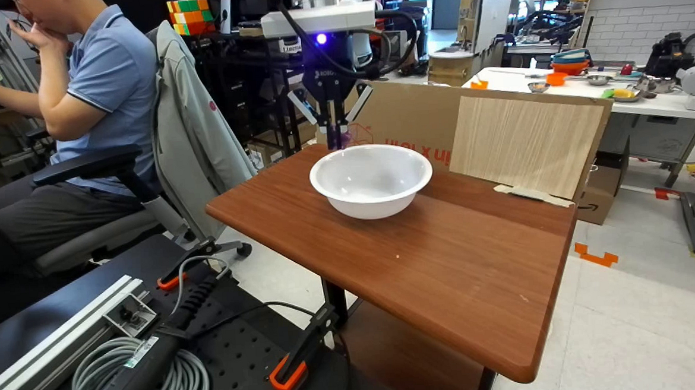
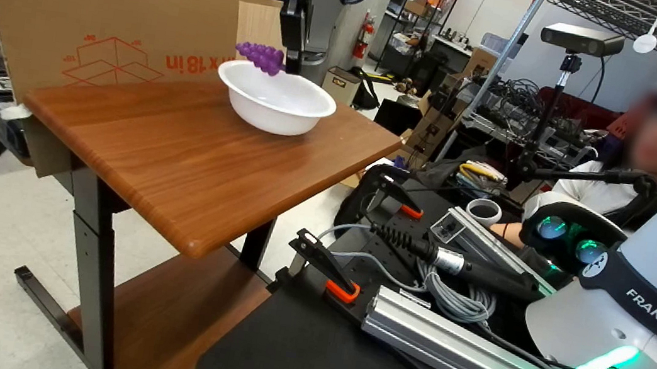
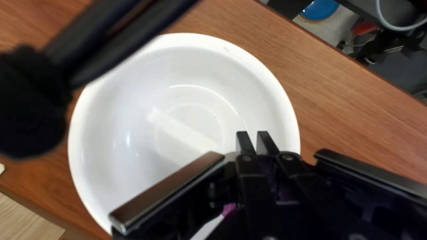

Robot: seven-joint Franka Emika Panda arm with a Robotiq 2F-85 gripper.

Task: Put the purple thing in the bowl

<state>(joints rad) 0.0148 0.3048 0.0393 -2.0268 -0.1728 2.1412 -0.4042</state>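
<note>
The purple thing [image 2: 261, 57], a lumpy grape-like bunch, hangs sideways from my gripper [image 2: 293, 67], a little above the bowl [image 2: 274, 117]. In an exterior view my gripper [image 1: 334, 141] points down by the far rim of the white bowl [image 1: 372, 208], with a bit of the purple thing [image 1: 346, 137] showing behind the fingers. In the wrist view the gripper's fingertips [image 3: 254, 141] are close together with a narrow gap, over one side of the bowl [image 3: 200, 126]. Only a small patch of the purple thing [image 3: 229, 209] shows there; the fingers hide most of it. The bowl's inside is bare.
The bowl stands on a brown wooden table [image 1: 446, 261]. A cardboard panel [image 2: 135, 13] rises along one table edge. A black bench [image 2: 294, 345] with clamps, cables and a metal rail is close to the table. A seated person [image 1: 104, 89] is beyond the table.
</note>
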